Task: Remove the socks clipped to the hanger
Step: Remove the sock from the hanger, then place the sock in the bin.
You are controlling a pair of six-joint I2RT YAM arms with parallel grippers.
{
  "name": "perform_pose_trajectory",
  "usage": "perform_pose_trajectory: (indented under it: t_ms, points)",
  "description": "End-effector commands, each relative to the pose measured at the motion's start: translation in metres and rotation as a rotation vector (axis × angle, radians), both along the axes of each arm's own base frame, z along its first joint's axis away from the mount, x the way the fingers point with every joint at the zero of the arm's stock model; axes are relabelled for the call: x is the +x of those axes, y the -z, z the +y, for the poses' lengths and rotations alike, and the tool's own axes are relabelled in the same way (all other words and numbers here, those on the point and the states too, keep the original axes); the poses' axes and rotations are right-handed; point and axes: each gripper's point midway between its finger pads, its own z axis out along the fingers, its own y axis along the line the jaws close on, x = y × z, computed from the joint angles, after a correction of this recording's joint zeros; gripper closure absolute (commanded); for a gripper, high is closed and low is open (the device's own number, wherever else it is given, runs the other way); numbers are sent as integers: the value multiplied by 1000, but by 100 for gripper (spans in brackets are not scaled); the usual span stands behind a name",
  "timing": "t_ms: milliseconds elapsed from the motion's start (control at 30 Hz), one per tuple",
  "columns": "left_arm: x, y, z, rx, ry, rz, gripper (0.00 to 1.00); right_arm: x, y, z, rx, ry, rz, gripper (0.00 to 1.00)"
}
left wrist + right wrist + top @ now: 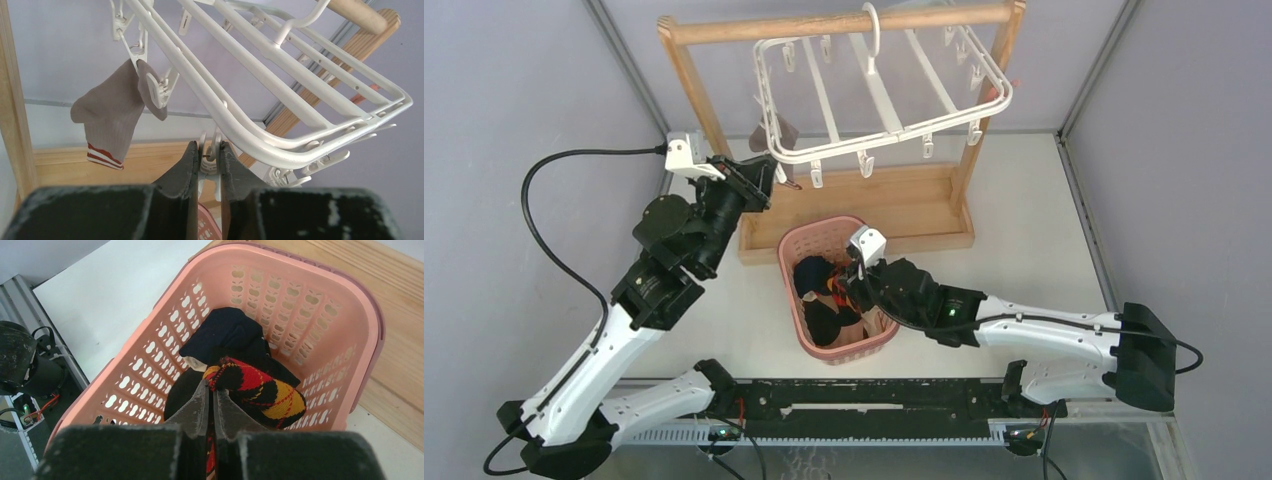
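Note:
The white hanger (886, 95) hangs by its hook from a wooden rack. One grey sock with a red-white cuff (112, 120) stays clipped at its left corner. My left gripper (206, 147) is raised under the hanger's near rail and shut on a dangling white clip (208, 167) that holds no sock. My right gripper (211, 386) reaches down into the pink basket (150, 347), shut on the cuff of a red-yellow argyle sock (270, 392). The argyle sock lies on black socks (230, 332) in the basket.
The wooden rack (844, 22) stands at the back on its flat base (874, 205). The pink basket (792, 300) sits just in front of that base, between the two arms. Grey walls close in the left and right sides.

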Motion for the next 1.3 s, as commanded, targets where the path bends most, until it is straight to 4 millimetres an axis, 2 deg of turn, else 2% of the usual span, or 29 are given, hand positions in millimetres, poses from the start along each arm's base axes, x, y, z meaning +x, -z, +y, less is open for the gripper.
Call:
perform_pose_trajectory:
  t_ms: [0, 200, 267, 367, 500, 733, 900, 967, 1133, 1267]
  points:
    - [-14, -18, 6, -22, 20, -32, 82, 1, -2, 5, 51, -22, 50, 88]
    - [-21, -23, 5, -37, 42, -38, 82, 4, -2, 1, 55, -4, 62, 57]
    - [-24, -25, 4, -40, 49, -40, 82, 5, -4, -2, 57, 4, 62, 50]
    - [-28, -28, 2, -41, 64, -40, 79, 6, -9, -7, 62, 17, 57, 47]
    - [-32, -28, 0, -44, 81, -39, 69, 6, -20, -17, 77, 31, 46, 43]
    - [-37, -28, 1, -44, 94, -32, 66, 2, -34, -44, 80, 69, 38, 41]
    - [-42, -30, -1, -56, 114, -37, 65, 3, -58, -64, 146, 97, 18, 38]
    - [-44, -30, -2, -57, 121, -34, 63, 2, -72, -72, 197, 99, 18, 30]
    - [-51, -27, 3, -58, 123, -24, 50, -3, -105, -91, 324, 104, 4, 18]
    - [-57, -21, 15, -48, 105, -11, 44, -3, -116, -104, 353, 137, -8, 16]
